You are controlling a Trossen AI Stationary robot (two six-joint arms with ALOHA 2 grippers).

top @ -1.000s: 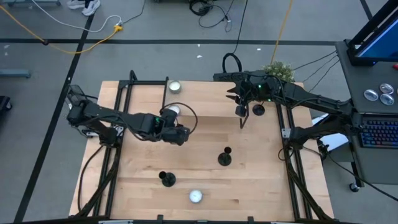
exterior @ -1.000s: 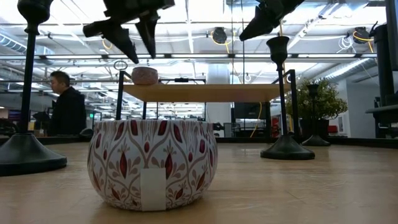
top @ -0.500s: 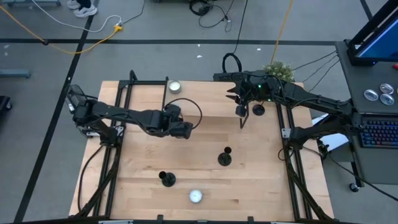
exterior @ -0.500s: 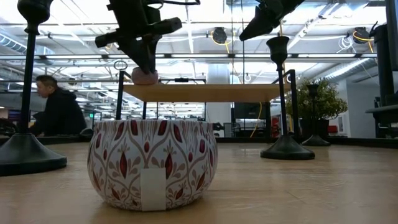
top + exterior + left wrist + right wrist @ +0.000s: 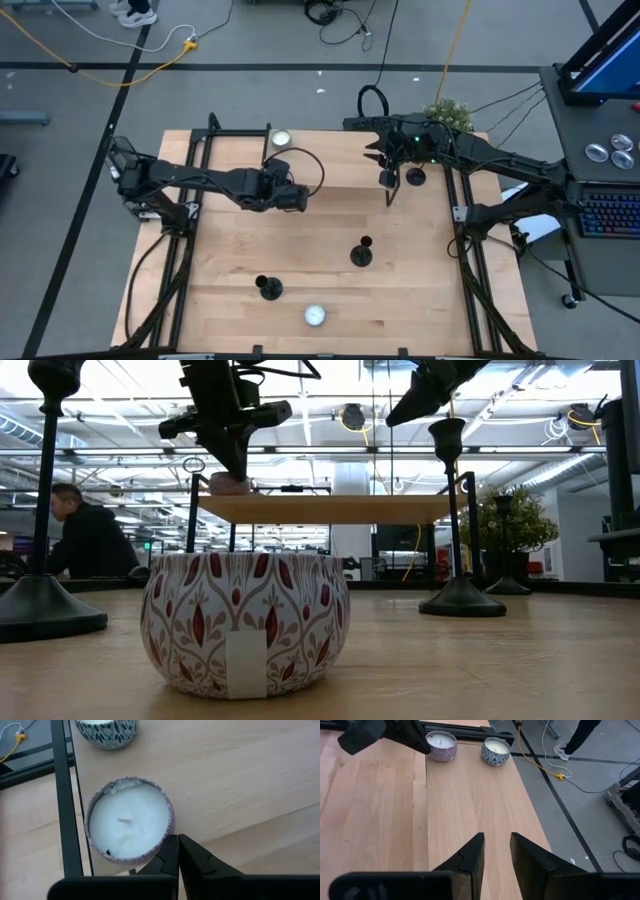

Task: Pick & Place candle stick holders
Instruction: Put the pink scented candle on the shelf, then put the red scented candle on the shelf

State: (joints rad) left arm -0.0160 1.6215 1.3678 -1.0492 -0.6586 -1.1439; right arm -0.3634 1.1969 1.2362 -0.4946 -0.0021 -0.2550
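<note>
On the tabletop (image 5: 330, 225), seen from above with the far edge at twelve o'clock, the three candle stick holders stand well apart: one (image 5: 362, 252) just right of centre, one (image 5: 268, 288) toward seven o'clock near the front edge, and one (image 5: 415, 177) at about two o'clock, close beside the right gripper (image 5: 389, 190). Each is a flat round base with a thin upright stem; they look rigid and light, with most of their weight in the base, so they should stay upright if lifted straight. The best hold is probably low on the stem, just above the disc, since the stem is narrow and smooth and could slip or swing if pinched near its top. The right gripper hovers over the far right part of the tabletop with its fingers (image 5: 470, 855) slightly spread and holding nothing. The left gripper (image 5: 291, 197), at about eleven o'clock from the centre, has its fingers (image 5: 192, 860) pressed together right beside a lavender candle tin (image 5: 129, 823), away from every holder. A patterned tin (image 5: 107, 731) sits farther back, and another candle tin (image 5: 315, 316) near six o'clock.
</note>
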